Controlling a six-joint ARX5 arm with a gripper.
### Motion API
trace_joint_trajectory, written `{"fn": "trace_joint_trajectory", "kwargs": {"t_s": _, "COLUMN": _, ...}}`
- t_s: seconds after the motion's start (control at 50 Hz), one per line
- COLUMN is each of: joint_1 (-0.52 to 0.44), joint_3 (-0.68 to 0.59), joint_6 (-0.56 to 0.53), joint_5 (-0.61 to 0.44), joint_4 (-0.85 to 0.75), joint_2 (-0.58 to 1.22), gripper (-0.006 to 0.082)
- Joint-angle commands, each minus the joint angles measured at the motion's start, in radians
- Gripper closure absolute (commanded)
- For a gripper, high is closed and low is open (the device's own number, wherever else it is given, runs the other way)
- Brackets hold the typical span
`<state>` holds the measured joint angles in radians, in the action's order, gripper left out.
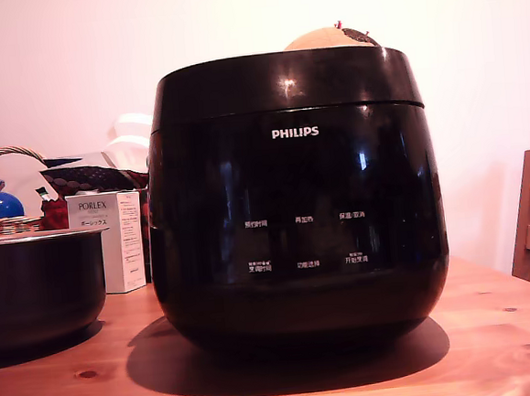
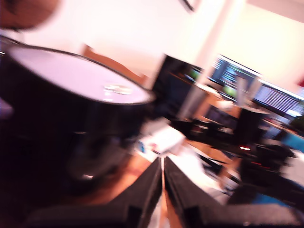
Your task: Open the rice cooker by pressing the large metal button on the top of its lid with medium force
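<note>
Large glossy black rounded rice cooker (image 1: pixel 295 205) sits upright mid-surface, near the front edge, white PHILIPS logo and six small white labels facing front. Round glossy black lid (image 1: pixel 284 85) closed, seated level on the body. Wrist view blurred; lid top reflective.

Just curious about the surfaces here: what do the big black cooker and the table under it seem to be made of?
The large glossy black rice cooker: probably polished plastic, judging by its mirror-like highlights. The orange-brown table: wood, apparently varnished, showing knots and grain.

A matte black pot (image 1: pixel 38 287), a white PORLEX box (image 1: pixel 109 240) and a wicker basket (image 1: pixel 5 223) share the wooden table (image 1: pixel 288 380).
</note>
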<state>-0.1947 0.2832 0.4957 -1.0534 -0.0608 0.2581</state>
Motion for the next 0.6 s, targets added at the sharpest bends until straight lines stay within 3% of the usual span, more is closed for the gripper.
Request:
{"fn": "trace_joint_trajectory", "kwargs": {"t_s": 0.0, "joint_1": -0.025, "joint_3": 0.045, "joint_6": -0.052, "joint_5": -0.008, "joint_4": 0.006, "joint_2": 0.073, "gripper": 0.0790}}
{"fn": "trace_joint_trajectory", "kwargs": {"t_s": 0.08, "joint_1": -0.064, "joint_3": 0.097, "joint_6": -0.056, "joint_5": -0.008, "joint_4": 0.008, "joint_2": 0.175, "gripper": 0.0790}}
{"fn": "trace_joint_trajectory", "kwargs": {"t_s": 0.1, "joint_1": -0.074, "joint_3": 0.110, "joint_6": -0.132, "joint_5": -0.007, "joint_4": 0.008, "joint_2": 0.199, "gripper": 0.0790}}
{"fn": "trace_joint_trajectory", "kwargs": {"t_s": 0.14, "joint_1": -0.096, "joint_3": 0.138, "joint_6": -0.132, "joint_5": -0.002, "joint_4": 0.010, "joint_2": 0.246, "gripper": 0.0790}}
{"fn": "trace_joint_trajectory", "kwargs": {"t_s": 0.16, "joint_1": -0.106, "joint_3": 0.150, "joint_6": -0.197, "joint_5": 0.000, "joint_4": 0.010, "joint_2": 0.266, "gripper": 0.0790}}
{"fn": "trace_joint_trajectory", "kwargs": {"t_s": 0.26, "joint_1": -0.167, "joint_3": 0.217, "joint_6": -0.287, "joint_5": 0.035, "joint_4": 0.027, "joint_2": 0.386, "gripper": 0.0790}}
{"fn": "trace_joint_trajectory", "kwargs": {"t_s": 0.36, "joint_1": -0.226, "joint_3": 0.271, "joint_6": -0.380, "joint_5": 0.147, "joint_4": 0.070, "joint_2": 0.480, "gripper": 0.0790}}
{"fn": "trace_joint_trajectory", "kwargs": {"t_s": 0.58, "joint_1": -0.342, "joint_3": 0.346, "joint_6": -0.477, "joint_5": 0.345, "joint_4": 0.208, "joint_2": 0.641, "gripper": 0.0790}}
